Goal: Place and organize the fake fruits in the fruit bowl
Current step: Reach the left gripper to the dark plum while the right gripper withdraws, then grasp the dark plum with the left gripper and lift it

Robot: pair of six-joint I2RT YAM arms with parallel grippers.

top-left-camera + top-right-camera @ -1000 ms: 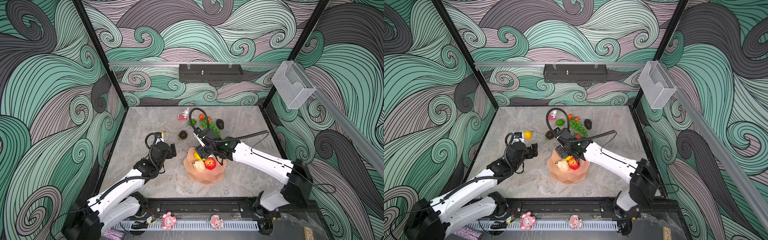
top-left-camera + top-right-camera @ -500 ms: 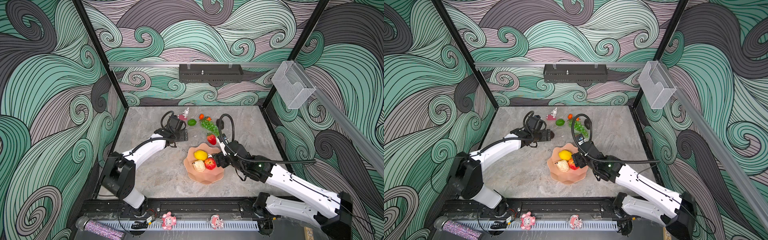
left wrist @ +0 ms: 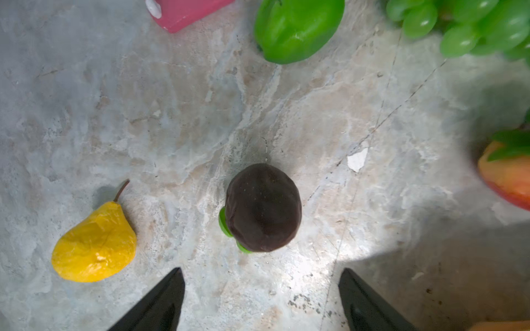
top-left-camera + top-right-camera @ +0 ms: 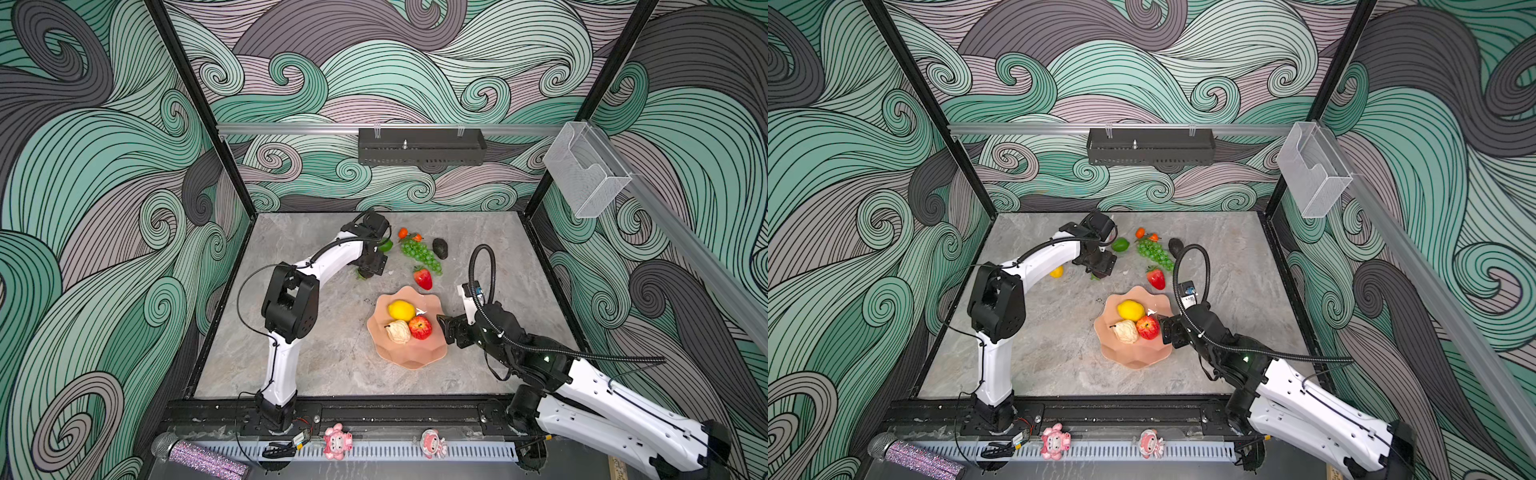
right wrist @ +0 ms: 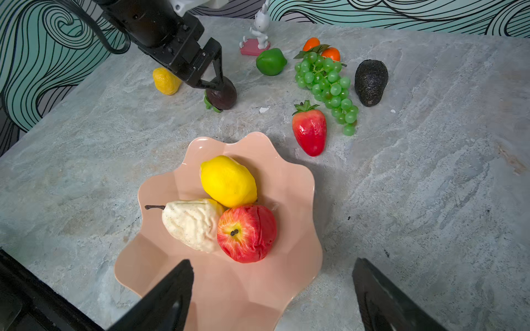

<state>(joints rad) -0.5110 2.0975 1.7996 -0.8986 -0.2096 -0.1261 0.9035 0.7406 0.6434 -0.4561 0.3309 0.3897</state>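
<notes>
We see the fruit bowl (image 5: 238,289), a glossy salmon-pink dish with a wavy, petal-like rim, sitting near the middle of the veined grey stone-look tabletop (image 5: 430,200). Three pieces inside it touch one another: a glossy oval lemon (image 5: 228,181), a cream pear (image 5: 192,223) with wrinkled, speckled skin and a dark stem, and a streaked red apple (image 5: 246,232). The right gripper (image 5: 272,275) hangs over the bowl's rim, its black wedge-shaped fingers spread wide with nothing between them.

Just beyond the bowl lies a shiny strawberry (image 5: 309,131) with a leafy green cap, beside the tail of a bunch of translucent green grapes (image 5: 327,83). A pebbly dark avocado (image 5: 370,81) lies next to the bunch, two small oranges (image 5: 329,53) sit at its head, and a smooth green fruit (image 5: 271,61) is nearby.

The left gripper (image 3: 261,286) is poised over a round dark-brown fruit (image 3: 263,207) with small green leaves at its base. Its jaws are apart, and neither finger touches the fruit. A crinkled yellow pear (image 3: 94,243) lies near it.
</notes>
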